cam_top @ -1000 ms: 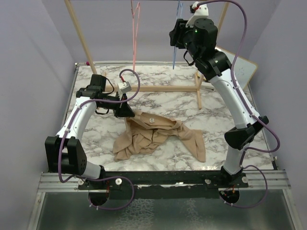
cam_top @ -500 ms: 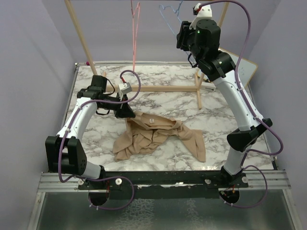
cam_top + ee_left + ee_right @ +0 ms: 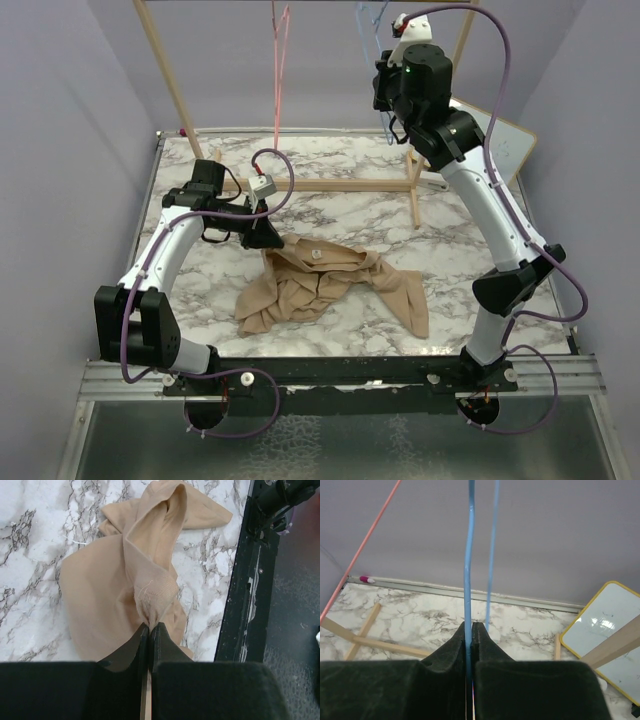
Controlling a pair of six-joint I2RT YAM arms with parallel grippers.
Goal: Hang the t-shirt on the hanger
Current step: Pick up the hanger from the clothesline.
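Note:
The tan t-shirt [image 3: 320,283] lies crumpled on the marble table, a sleeve trailing to the front right. My left gripper [image 3: 266,236] is at its back-left edge. In the left wrist view the left gripper [image 3: 149,626] is shut on a pinched fold of the t-shirt [image 3: 110,580]. My right gripper [image 3: 383,100] is raised high at the back, by the rack's top rail. In the right wrist view the right gripper [image 3: 471,625] is shut on one wire of the light-blue hanger [image 3: 469,555]. The hanger [image 3: 368,18] shows only partly in the top view.
A pink wire hanger [image 3: 280,60] hangs from the wooden rack [image 3: 340,185] at the back; it also shows in the right wrist view [image 3: 370,535]. A yellow-framed whiteboard [image 3: 610,625] leans at the back right. The table's black front rail [image 3: 245,590] lies in front of the shirt.
The right arm has closed its gripper on the blue hanger, which hung straight down from the rail a second ago. The left gripper has shifted slightly while staying on the shirt.

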